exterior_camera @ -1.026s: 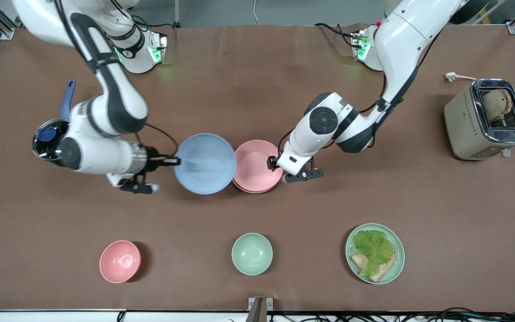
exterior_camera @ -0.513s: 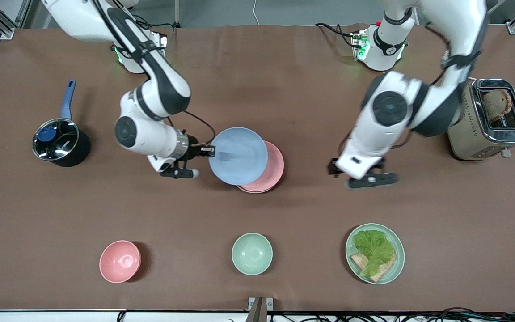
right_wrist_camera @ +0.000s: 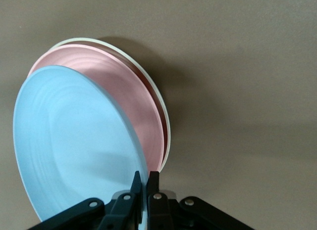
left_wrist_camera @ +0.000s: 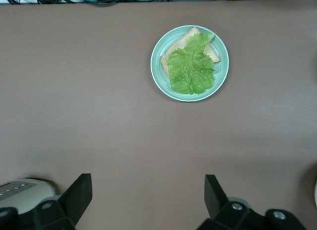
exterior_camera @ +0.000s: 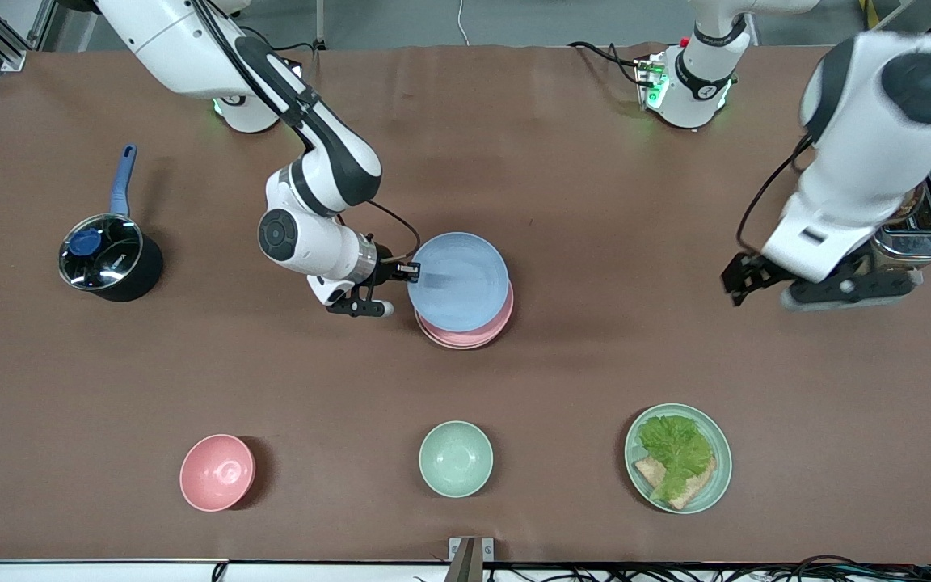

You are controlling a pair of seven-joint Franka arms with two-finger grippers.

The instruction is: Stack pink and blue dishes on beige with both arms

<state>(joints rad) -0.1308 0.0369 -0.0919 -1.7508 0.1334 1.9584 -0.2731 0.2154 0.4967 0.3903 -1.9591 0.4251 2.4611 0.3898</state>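
Blue plate (exterior_camera: 459, 280), clamped at its rim by the right pincer (exterior_camera: 412, 271), should drop flat onto the pink plate (exterior_camera: 465, 333); the left pincer (left_wrist_camera: 147, 193) waits with fingers apart near the toaster (exterior_camera: 918, 234).

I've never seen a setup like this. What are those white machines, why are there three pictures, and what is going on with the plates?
They are two white jointed robot arms at a brown table. The big picture looks down from a high camera; the other two come from cameras on each arm's wrist. The right gripper pinches the rim of a pale blue round plate, holding it tilted over a pale pink plate that lies on a cream-beige plate. The left gripper, jaws open and empty, hangs beside a beige toaster. Also on the table: a black saucepan, a small pink bowl, a mint-green bowl, and a mint-green plate with bread and lettuce.
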